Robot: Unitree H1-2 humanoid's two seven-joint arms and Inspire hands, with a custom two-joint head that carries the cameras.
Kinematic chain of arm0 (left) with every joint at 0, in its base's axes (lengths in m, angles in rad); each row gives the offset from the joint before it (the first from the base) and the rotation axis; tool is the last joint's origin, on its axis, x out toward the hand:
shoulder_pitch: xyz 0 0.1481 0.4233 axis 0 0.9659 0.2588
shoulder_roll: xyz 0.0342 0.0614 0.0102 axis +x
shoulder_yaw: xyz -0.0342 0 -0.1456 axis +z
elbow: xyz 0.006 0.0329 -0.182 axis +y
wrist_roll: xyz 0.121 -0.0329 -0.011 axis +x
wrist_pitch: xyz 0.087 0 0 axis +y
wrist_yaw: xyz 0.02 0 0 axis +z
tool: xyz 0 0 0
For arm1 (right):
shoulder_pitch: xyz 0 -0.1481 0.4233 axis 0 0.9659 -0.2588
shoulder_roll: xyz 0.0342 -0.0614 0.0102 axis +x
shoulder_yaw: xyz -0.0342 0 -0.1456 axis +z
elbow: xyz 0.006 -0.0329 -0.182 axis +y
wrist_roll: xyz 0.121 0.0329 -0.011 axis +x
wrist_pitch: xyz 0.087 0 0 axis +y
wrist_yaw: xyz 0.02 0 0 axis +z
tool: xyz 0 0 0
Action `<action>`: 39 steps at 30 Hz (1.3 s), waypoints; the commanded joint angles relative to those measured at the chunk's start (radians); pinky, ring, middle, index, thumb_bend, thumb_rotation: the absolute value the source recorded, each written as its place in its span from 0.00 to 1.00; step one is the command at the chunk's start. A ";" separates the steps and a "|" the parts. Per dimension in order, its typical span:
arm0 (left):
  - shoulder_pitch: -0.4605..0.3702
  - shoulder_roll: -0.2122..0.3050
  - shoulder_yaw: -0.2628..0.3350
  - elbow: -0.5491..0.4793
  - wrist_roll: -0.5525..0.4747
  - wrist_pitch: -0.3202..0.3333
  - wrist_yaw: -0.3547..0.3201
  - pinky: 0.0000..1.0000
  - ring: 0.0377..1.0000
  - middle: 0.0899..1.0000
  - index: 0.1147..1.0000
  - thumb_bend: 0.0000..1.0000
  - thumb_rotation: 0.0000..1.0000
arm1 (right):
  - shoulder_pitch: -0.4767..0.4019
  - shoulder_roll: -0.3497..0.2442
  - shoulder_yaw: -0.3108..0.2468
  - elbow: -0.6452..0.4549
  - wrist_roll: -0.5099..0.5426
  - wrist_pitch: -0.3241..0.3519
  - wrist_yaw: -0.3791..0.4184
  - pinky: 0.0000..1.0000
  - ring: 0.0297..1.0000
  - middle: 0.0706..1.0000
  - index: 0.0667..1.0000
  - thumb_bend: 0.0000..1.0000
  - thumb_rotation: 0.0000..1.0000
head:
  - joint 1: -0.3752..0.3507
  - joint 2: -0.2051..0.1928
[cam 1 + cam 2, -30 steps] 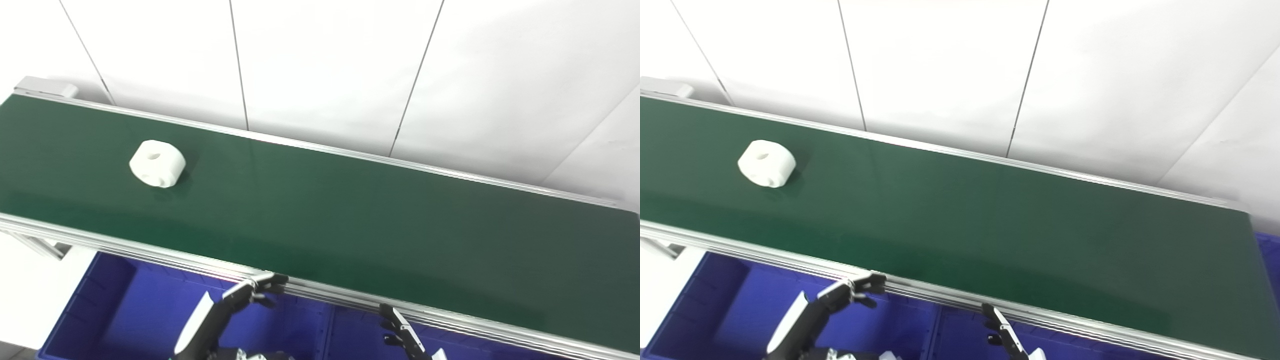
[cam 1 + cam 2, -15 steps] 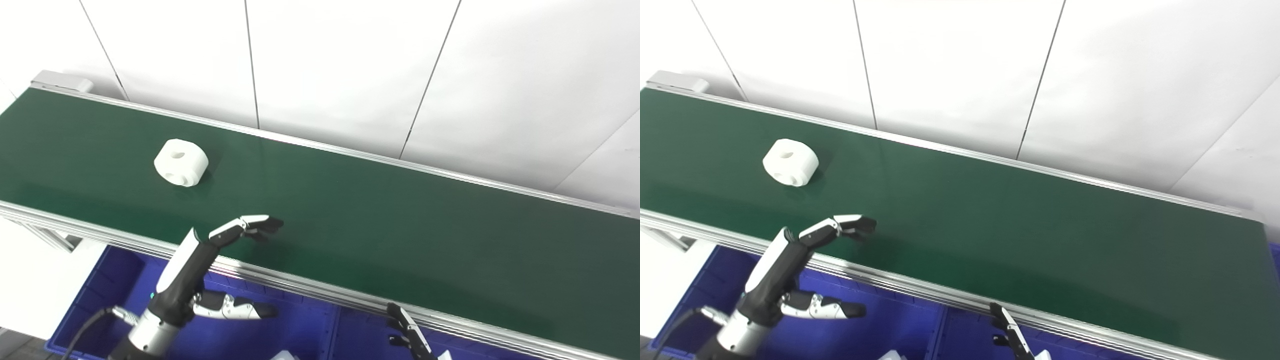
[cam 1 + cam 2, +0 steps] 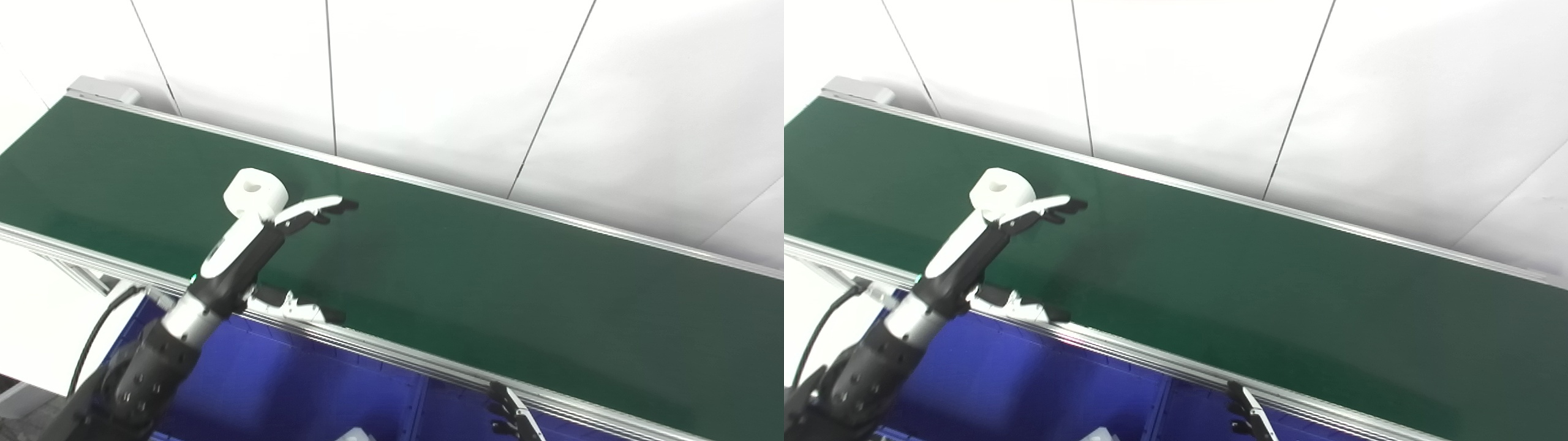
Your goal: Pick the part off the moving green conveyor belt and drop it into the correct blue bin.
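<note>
White ring-shaped part (image 3: 255, 192) rides the green conveyor belt (image 3: 490, 282); left hand (image 3: 278, 245), fingers spread and empty, should close around it from ahead.

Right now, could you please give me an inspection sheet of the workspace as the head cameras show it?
Surface: long green conveyor belt with silver aluminium side rails, bare apart from one part.
Job's things: white round plastic part with a centre hole lying on the belt; blue plastic bin below the near rail.
Clutter: a small white object at the bin's bottom edge, cut off, cannot tell what.
Hands: left hand open, fingers stretched over the belt beside the part; right hand only partly in view.
Cables: black cable along the left arm.
Surroundings: white panelled wall.
</note>
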 commanded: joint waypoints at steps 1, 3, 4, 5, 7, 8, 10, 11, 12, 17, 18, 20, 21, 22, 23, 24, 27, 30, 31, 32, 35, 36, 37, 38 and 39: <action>-0.044 0.020 0.020 0.013 0.001 0.011 -0.023 0.77 0.84 0.88 0.84 0.66 0.32 | -0.008 -0.016 0.014 -0.013 0.016 -0.061 -0.032 0.72 0.81 0.85 0.89 0.73 0.52 | 0.008 0.002; -0.080 0.012 0.023 0.060 0.001 0.002 -0.034 0.77 0.84 0.87 0.83 0.67 0.30 | -0.013 -0.028 0.026 -0.012 0.023 -0.061 -0.048 0.73 0.81 0.85 0.89 0.73 0.51 | 0.010 0.000; -0.090 0.008 0.024 0.074 0.002 -0.003 -0.038 0.77 0.84 0.87 0.82 0.67 0.29 | -0.015 -0.033 0.031 -0.012 0.026 -0.061 -0.054 0.73 0.81 0.85 0.88 0.73 0.52 | 0.010 0.000; -0.110 0.004 0.022 0.101 0.004 -0.010 -0.041 0.77 0.84 0.87 0.82 0.67 0.28 | -0.016 -0.039 0.035 -0.015 0.030 -0.061 -0.056 0.73 0.81 0.85 0.88 0.73 0.52 | 0.012 -0.001; -0.141 0.000 0.019 0.142 0.013 -0.017 -0.047 0.76 0.83 0.86 0.81 0.67 0.24 | -0.018 -0.048 0.044 -0.019 0.040 -0.061 -0.061 0.73 0.81 0.85 0.88 0.73 0.51 | 0.013 0.000; -0.156 0.000 0.018 0.160 0.020 -0.017 -0.051 0.76 0.83 0.87 0.81 0.67 0.21 | -0.020 -0.052 0.049 -0.020 0.045 -0.061 -0.065 0.72 0.81 0.85 0.88 0.73 0.50 | 0.014 0.001; -0.179 0.002 0.017 0.190 0.036 -0.008 -0.057 0.76 0.83 0.88 0.81 0.67 0.16 | -0.025 -0.059 0.062 -0.019 0.052 -0.061 -0.079 0.71 0.80 0.84 0.87 0.73 0.48 | 0.015 0.001; -0.185 0.002 0.018 0.198 0.040 -0.007 -0.060 0.76 0.83 0.88 0.81 0.67 0.15 | -0.027 -0.062 0.068 -0.018 0.054 -0.061 -0.086 0.71 0.80 0.84 0.87 0.74 0.48 | 0.015 0.002; -0.198 0.007 0.020 0.219 0.037 -0.016 -0.065 0.75 0.83 0.87 0.81 0.67 0.14 | -0.029 -0.066 0.073 -0.018 0.055 -0.061 -0.090 0.70 0.80 0.84 0.87 0.74 0.48 | 0.014 0.004; -0.250 0.032 0.026 0.276 0.065 0.013 -0.095 0.76 0.83 0.87 0.82 0.69 0.15 | -0.034 -0.079 0.090 -0.021 0.054 -0.061 -0.103 0.69 0.79 0.83 0.86 0.76 0.51 | 0.012 0.003; -0.260 0.036 0.026 0.288 0.071 0.020 -0.100 0.76 0.83 0.87 0.82 0.70 0.16 | -0.036 -0.081 0.092 -0.021 0.055 -0.061 -0.105 0.69 0.78 0.82 0.86 0.76 0.52 | 0.012 0.002; -0.281 0.044 0.026 0.319 0.084 0.023 -0.107 0.77 0.84 0.88 0.82 0.71 0.16 | -0.041 -0.084 0.097 -0.017 0.058 -0.061 -0.112 0.68 0.78 0.82 0.85 0.77 0.53 | 0.013 0.003; -0.292 0.048 0.026 0.337 0.089 0.027 -0.110 0.77 0.84 0.88 0.82 0.71 0.16 | -0.044 -0.087 0.100 -0.016 0.063 -0.061 -0.112 0.68 0.78 0.82 0.85 0.77 0.53 | 0.014 0.001; -0.300 0.051 0.025 0.349 0.091 0.029 -0.111 0.77 0.85 0.88 0.82 0.72 0.15 | -0.046 -0.088 0.103 -0.016 0.066 -0.061 -0.112 0.68 0.78 0.82 0.86 0.76 0.53 | 0.014 0.001; -0.308 0.054 0.026 0.360 0.100 0.039 -0.114 0.77 0.85 0.88 0.82 0.73 0.15 | -0.047 -0.090 0.104 -0.016 0.069 -0.061 -0.112 0.69 0.79 0.82 0.86 0.76 0.53 | 0.013 0.001; -0.314 0.057 0.026 0.366 0.106 0.045 -0.116 0.77 0.85 0.88 0.82 0.74 0.13 | -0.048 -0.091 0.106 -0.017 0.071 -0.061 -0.112 0.69 0.79 0.83 0.86 0.76 0.54 | 0.013 0.001; -0.327 0.067 0.022 0.372 0.133 0.076 -0.126 0.79 0.87 0.90 0.82 0.77 0.12 | -0.052 -0.092 0.109 -0.013 0.072 -0.061 -0.118 0.68 0.79 0.82 0.86 0.76 0.55 | 0.012 0.002; -0.348 0.085 0.008 0.399 0.184 0.077 -0.122 0.80 0.88 0.90 0.82 0.78 0.12 | -0.056 -0.093 0.113 -0.009 0.079 -0.061 -0.122 0.67 0.78 0.82 0.85 0.77 0.55 | 0.011 0.001; -0.354 0.088 0.004 0.409 0.200 0.071 -0.116 0.81 0.88 0.90 0.82 0.79 0.11 | -0.057 -0.093 0.114 -0.009 0.079 -0.061 -0.125 0.67 0.78 0.82 0.85 0.77 0.55 | 0.011 0.001; -0.362 0.094 -0.001 0.423 0.219 0.064 -0.111 0.82 0.88 0.90 0.82 0.80 0.10 | -0.059 -0.094 0.116 -0.008 0.078 -0.061 -0.127 0.67 0.78 0.82 0.85 0.77 0.55 | 0.011 0.000; -0.379 0.104 -0.013 0.450 0.255 0.052 -0.104 0.86 0.90 0.90 0.82 0.82 0.08 | -0.062 -0.097 0.118 -0.007 0.076 -0.061 -0.130 0.66 0.77 0.82 0.85 0.77 0.56 | 0.012 0.000; -0.385 0.108 -0.019 0.460 0.269 0.051 -0.101 0.88 0.90 0.91 0.82 0.84 0.09 | -0.063 -0.097 0.118 -0.007 0.076 -0.061 -0.129 0.66 0.77 0.82 0.85 0.76 0.56 | 0.013 0.000; -0.393 0.112 -0.025 0.471 0.285 0.048 -0.096 0.88 0.90 0.91 0.82 0.84 0.09 | -0.063 -0.097 0.117 -0.007 0.076 -0.061 -0.129 0.66 0.77 0.82 0.85 0.76 0.56 | 0.013 0.000; -0.398 0.115 -0.030 0.480 0.301 0.046 -0.093 0.89 0.90 0.91 0.81 0.86 0.09 | -0.063 -0.096 0.116 -0.008 0.076 -0.061 -0.128 0.66 0.77 0.81 0.85 0.76 0.56 | 0.010 0.000; -0.405 0.120 -0.038 0.488 0.322 0.043 -0.090 0.90 0.91 0.91 0.81 0.87 0.09 | -0.064 -0.096 0.117 -0.007 0.075 -0.061 -0.132 0.66 0.77 0.81 0.84 0.76 0.56 | 0.009 0.000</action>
